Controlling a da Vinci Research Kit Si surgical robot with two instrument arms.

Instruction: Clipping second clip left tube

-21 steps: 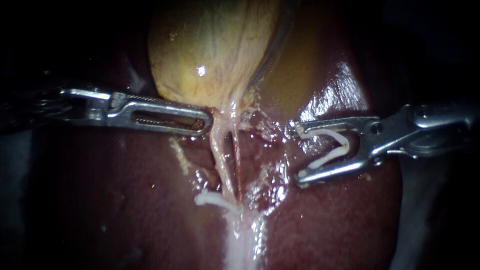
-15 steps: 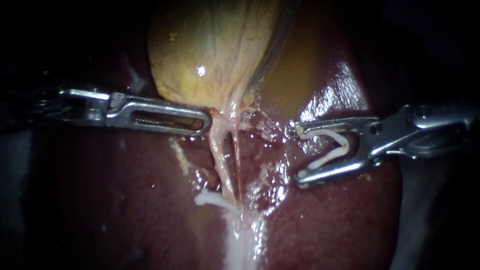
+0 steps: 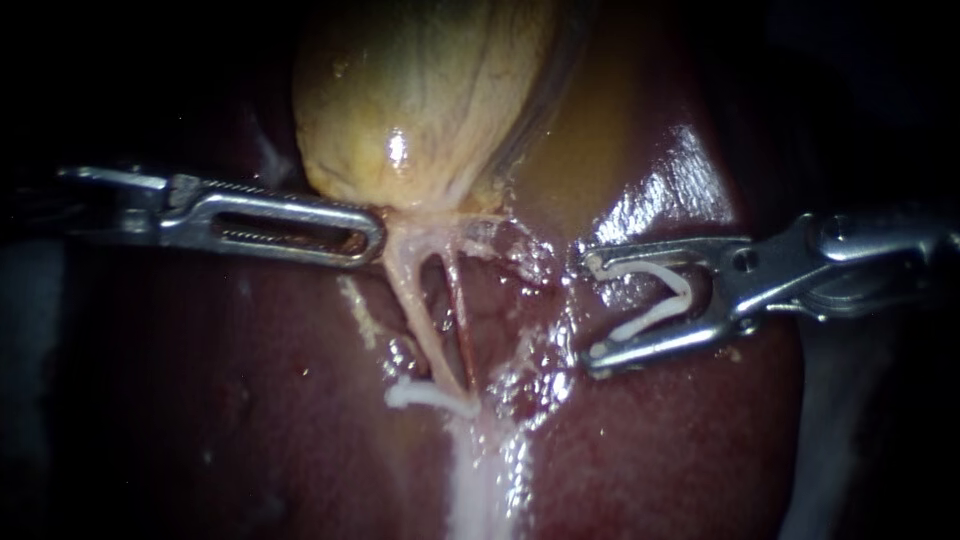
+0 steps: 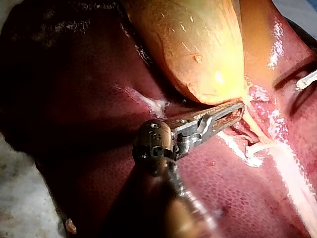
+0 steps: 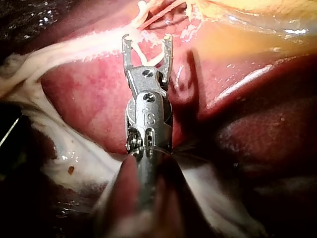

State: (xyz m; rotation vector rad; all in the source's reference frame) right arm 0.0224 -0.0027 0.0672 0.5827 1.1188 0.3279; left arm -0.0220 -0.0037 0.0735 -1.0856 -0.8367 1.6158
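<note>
The bulging yellow gallbladder (image 3: pixel 420 100) runs off the endoscope view's top edge. The shaft of the slotted silver left instrument (image 3: pixel 378 238) fades into darkness; how much gallbladder its jaws pinch is too small to tell. In the right wrist view, the white V-shaped clip (image 5: pixel 143 60) held by the right instrument (image 5: pixel 147 38) blurs into pale strands behind.

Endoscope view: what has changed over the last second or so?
The left instrument, jaws shut on the gallbladder at its neck, drew back toward its own side, pulling the neck along and splaying the tubes. The right instrument, holding its loaded clip, and the placed clip on the tube stayed put.
</note>
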